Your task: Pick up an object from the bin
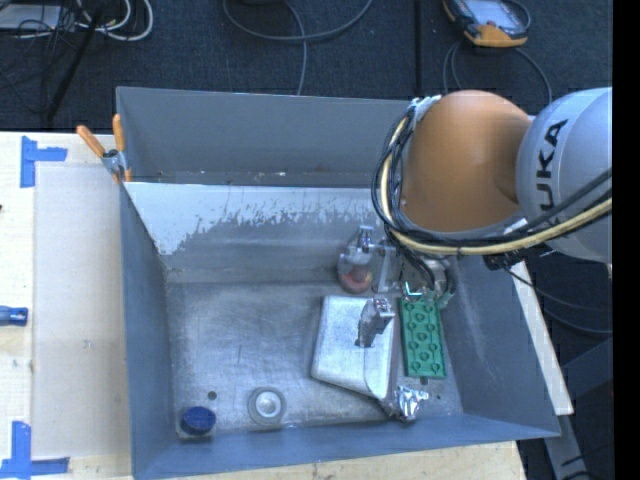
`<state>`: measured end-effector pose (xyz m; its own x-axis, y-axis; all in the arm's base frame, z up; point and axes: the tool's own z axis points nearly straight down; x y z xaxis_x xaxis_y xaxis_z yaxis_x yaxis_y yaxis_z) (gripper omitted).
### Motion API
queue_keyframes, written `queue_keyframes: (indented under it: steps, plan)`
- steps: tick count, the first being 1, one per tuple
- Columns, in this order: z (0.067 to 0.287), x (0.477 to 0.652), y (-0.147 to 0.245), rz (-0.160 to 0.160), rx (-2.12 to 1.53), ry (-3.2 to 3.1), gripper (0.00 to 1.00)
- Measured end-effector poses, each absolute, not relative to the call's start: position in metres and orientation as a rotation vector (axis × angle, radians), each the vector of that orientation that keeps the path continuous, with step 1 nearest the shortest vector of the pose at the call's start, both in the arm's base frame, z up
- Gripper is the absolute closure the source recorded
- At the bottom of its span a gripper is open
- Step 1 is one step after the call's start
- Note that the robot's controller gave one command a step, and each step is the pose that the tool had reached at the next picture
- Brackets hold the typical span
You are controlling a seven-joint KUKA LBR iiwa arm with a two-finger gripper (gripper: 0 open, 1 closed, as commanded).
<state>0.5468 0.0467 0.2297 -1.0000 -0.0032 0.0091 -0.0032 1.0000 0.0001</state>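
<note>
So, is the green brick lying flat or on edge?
Flat: the green brick shows its whole studded face upward, lying lengthwise beside the grey pouch.

Bright light hits the back wall of the bin [250, 208]; its floor below the arm [570, 158] lies in soft shadow.

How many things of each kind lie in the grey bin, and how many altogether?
Round caps: 2 (blue cap, clear cap)
Green holed strip: 1
Pale flat packet: 1
Crumpled foil scrap: 1
Reddish round thing: 1
Total: 6
</note>
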Motion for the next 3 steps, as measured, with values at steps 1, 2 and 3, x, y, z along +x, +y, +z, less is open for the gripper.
queue_keyframes:
  steps: [1, 2, 3]
  plan:
    - [0.118, 0.488, 0.015, -0.001, 0.440, -3.116, 0.00]
    - [0.099, 0.494, 0.003, -0.001, 0.601, -3.121, 0.00]
    - [0.100, 0.495, 0.004, -0.002, 0.597, -3.126, 1.00]
